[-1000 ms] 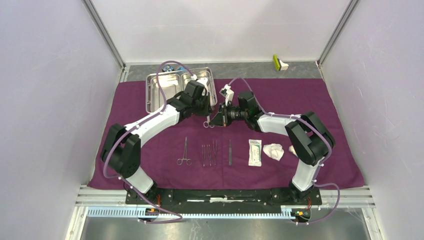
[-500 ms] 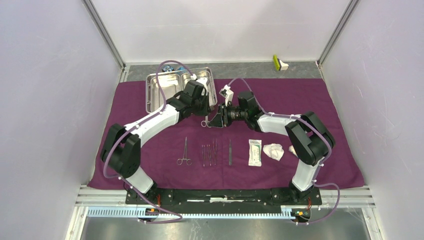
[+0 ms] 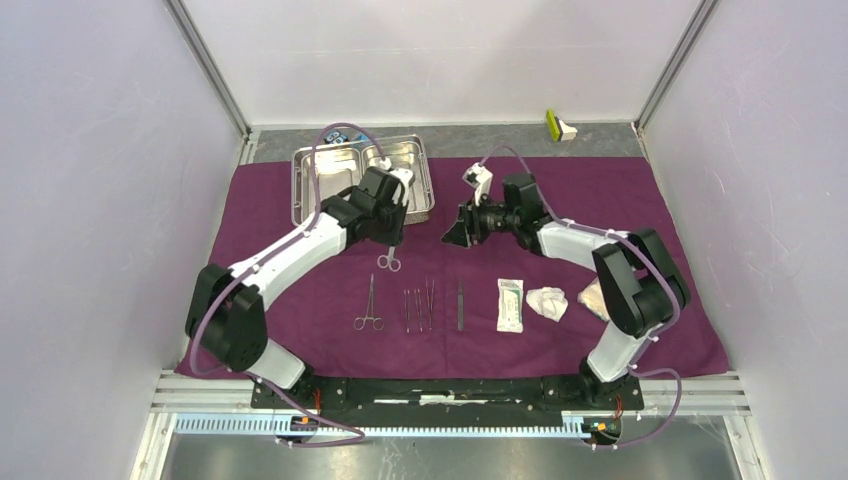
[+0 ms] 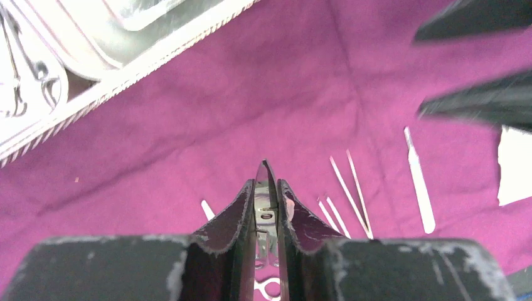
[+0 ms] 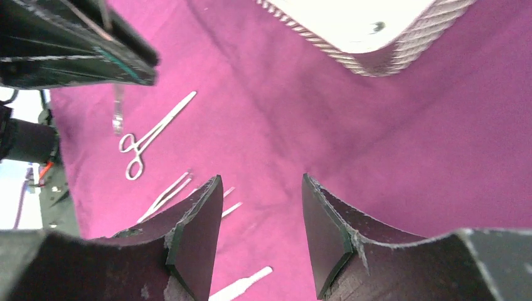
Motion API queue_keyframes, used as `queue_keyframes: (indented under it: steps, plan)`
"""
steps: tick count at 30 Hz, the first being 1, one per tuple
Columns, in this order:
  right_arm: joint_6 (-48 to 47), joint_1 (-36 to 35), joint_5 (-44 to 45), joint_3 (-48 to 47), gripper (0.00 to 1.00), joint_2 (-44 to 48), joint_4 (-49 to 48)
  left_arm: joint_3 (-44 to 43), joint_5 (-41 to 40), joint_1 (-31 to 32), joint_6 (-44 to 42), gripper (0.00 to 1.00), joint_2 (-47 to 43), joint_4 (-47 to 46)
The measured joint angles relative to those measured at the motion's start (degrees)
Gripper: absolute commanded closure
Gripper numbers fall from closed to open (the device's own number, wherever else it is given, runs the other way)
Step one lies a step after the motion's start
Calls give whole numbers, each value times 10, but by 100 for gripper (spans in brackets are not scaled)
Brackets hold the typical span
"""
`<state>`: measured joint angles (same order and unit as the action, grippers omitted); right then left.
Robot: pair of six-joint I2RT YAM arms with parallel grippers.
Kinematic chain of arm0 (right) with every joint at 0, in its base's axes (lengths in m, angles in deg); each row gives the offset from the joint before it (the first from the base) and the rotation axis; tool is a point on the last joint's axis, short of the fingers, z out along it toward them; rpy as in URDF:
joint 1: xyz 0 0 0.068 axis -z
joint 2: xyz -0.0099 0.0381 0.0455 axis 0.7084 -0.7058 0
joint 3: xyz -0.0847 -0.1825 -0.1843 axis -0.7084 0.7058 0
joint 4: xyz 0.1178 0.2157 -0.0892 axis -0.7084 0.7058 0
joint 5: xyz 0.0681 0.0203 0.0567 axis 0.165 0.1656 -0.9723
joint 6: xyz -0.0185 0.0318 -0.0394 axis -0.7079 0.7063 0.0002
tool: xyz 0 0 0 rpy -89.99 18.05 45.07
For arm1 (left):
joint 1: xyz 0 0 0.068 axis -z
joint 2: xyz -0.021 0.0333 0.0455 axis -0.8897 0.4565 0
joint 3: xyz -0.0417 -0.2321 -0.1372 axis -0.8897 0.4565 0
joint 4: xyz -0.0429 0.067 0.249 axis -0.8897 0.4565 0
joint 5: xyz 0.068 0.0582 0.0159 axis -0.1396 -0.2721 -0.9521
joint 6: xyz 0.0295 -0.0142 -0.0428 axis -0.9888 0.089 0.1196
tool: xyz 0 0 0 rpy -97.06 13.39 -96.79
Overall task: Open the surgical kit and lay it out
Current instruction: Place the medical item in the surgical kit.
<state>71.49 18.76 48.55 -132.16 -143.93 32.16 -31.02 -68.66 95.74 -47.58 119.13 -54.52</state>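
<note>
The purple cloth wrap (image 3: 620,200) lies spread flat over the table. The steel tray (image 3: 330,170) stands at its back left. My left gripper (image 3: 390,240) (image 4: 266,183) is shut on a ring-handled steel instrument (image 3: 388,262) (image 4: 266,172), whose rings hang just above the cloth, in front of the tray. My right gripper (image 3: 462,228) (image 5: 260,182) is open and empty, a little to the right of the left one. In a row on the near cloth lie forceps (image 3: 368,305), tweezers (image 3: 410,310), a slim handle (image 3: 461,303), a white packet (image 3: 510,305) and gauze wads (image 3: 547,302).
A yellow-green block (image 3: 555,125) sits on the bare table at the back right. A small black-and-blue object (image 3: 335,135) shows behind the tray. The right arm's elbow (image 3: 640,285) rests over the cloth beside the gauze. Walls close in both sides.
The right gripper opened, let go of the ring-handled instrument and drew back to the right. The left gripper carried the instrument nearer and slightly left.
</note>
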Motion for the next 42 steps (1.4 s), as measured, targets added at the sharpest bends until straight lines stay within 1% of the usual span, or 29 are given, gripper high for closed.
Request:
queue_keyframes:
  steps: [5,8,14,18,21,27,32,42]
  plan:
    - [-60,50,3,14,44,30,19,28,0,-15,-27,98,-45,63]
    - [-92,79,9,33,44,42,31,38,5,-39,-38,98,-56,108]
    - [-157,109,29,67,44,77,68,70,27,-93,-40,98,-54,149]
    - [-206,113,45,85,44,122,85,100,48,-121,-40,98,-43,161]
    - [-231,122,51,94,44,152,92,104,57,-137,-40,98,-26,171]
    - [-249,158,54,104,44,165,92,103,65,-166,-40,98,26,180]
    - [-252,167,55,117,44,172,92,102,64,-171,-41,98,60,192]
    - [-256,183,55,128,44,184,90,94,63,-172,-40,98,82,211]
